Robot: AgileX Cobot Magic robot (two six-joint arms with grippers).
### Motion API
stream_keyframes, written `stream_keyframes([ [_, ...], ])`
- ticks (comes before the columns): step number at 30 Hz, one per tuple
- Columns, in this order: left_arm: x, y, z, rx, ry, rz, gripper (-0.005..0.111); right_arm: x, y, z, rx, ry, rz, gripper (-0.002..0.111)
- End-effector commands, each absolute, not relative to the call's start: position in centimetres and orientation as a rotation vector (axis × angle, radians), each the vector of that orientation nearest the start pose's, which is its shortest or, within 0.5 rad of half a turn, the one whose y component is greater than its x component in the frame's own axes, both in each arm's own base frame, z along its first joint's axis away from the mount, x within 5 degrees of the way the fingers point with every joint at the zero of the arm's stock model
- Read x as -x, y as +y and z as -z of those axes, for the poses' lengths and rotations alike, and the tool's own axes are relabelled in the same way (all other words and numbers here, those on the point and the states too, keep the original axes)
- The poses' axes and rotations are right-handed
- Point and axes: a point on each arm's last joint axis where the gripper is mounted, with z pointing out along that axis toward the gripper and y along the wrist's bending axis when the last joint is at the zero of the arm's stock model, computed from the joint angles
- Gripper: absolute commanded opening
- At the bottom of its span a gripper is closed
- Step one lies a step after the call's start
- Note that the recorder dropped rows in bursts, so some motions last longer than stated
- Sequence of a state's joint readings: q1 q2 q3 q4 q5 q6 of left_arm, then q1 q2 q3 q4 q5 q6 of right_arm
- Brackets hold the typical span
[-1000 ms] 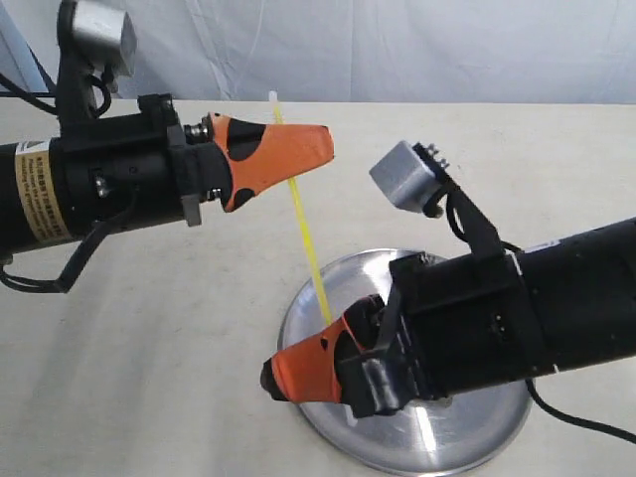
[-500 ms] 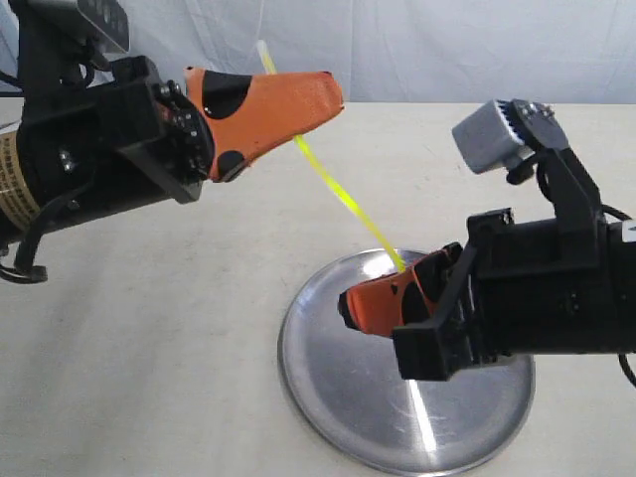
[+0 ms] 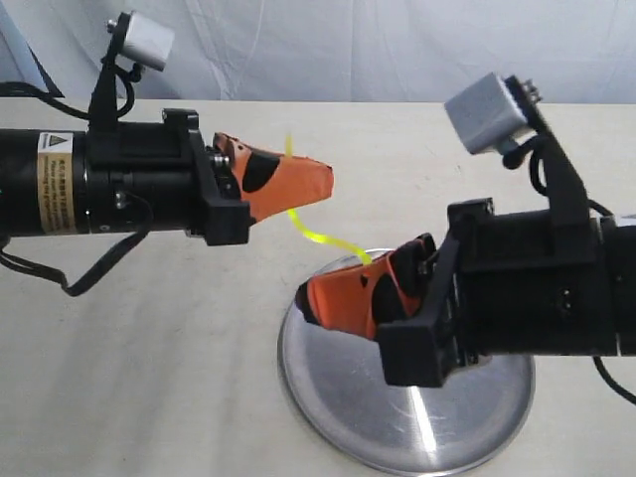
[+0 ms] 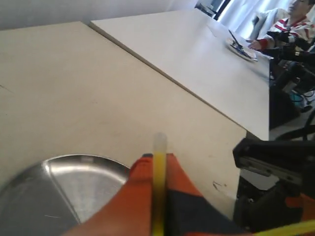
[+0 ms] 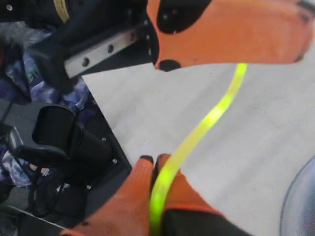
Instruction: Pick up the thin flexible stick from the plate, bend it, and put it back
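The thin yellow-green stick [image 3: 316, 237] hangs in the air above the table, curved into a wavy bend between my two grippers. My left gripper [image 3: 320, 181] is shut on its upper end; a short pale tip [image 4: 159, 142] sticks out past the orange fingers. My right gripper [image 3: 310, 298] is shut on the lower end, with the stick [image 5: 206, 123] arcing away from it toward the left gripper's orange fingers [image 5: 236, 29]. The shiny silver plate [image 3: 328, 397] lies on the table under the right gripper, and its rim [image 4: 74, 162] shows in the left wrist view.
The cream tabletop [image 3: 129, 338] spreads to the left and behind the plate. A white cloth backdrop [image 3: 397, 40] hangs behind the table. The left wrist view shows a second table [image 4: 197, 54] and a seated person [image 4: 290, 19] beyond it.
Both grippers have come closer together. The left one has dropped lower and the right has moved up, so the stick, straight before, now curves in a wavy bend.
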State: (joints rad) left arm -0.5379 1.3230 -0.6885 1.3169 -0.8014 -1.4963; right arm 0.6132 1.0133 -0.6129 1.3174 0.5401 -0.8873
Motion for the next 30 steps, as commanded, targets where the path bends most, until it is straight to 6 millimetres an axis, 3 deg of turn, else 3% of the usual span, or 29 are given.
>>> stream_keyframes([
  [1, -17.0, -19.1, -29.2, -0.842, 1.652, 1.575, 0.0, -14.5, 13.9, -29.6, 0.516, 2.077, -0.935, -0.001],
  [4, -17.4, -18.9, -31.5, -0.66, 1.495, 1.75, 0.0, -14.9, 13.8, -27.8, 0.517, 2.229, -0.844, -0.001],
  [7, -18.6, -19.1, -32.2, -0.623, 1.508, 1.632, 0.0, -15.0, 15.5, -26.0, 0.545, 2.35, -0.935, -0.001],
  [10, -19.7, -19.0, -30.2, -0.775, 1.669, 1.255, 0.0, -14.0, 17.7, -26.6, 0.64, 2.242, -1.121, -0.001],
  [12, -20.2, -18.3, -28.0, -0.856, 1.811, 1.022, 0.0, -13.5, 17.8, -27.7, 0.658, 2.153, -1.174, -0.001],
  [15, -19.7, -18.0, -26.5, -0.954, 1.899, 0.955, 0.0, -13.1, 16.9, -29.0, 0.649, 2.073, -1.127, -0.001],
  [19, -18.6, -18.3, -26.5, -1.004, 1.927, 1.091, 0.0, -12.8, 15.1, -30.4, 0.579, 2.013, -1.003, -0.001],
  [21, -18.1, -18.7, -27.2, -0.951, 1.907, 1.251, 0.0, -12.5, 14.5, -30.6, 0.568, 2.026, -0.955, -0.001],
  [27, -17.4, -19.2, -31.3, -0.666, 1.6, 1.773, 0.0, -12.5, 13.7, -28.9, 0.536, 2.222, -0.822, -0.001],
  [30, -17.8, -19.1, -32.4, -0.615, 1.533, 1.791, 0.0, -13.0, 14.7, -27.8, 0.523, 2.286, -0.853, -0.001],
])
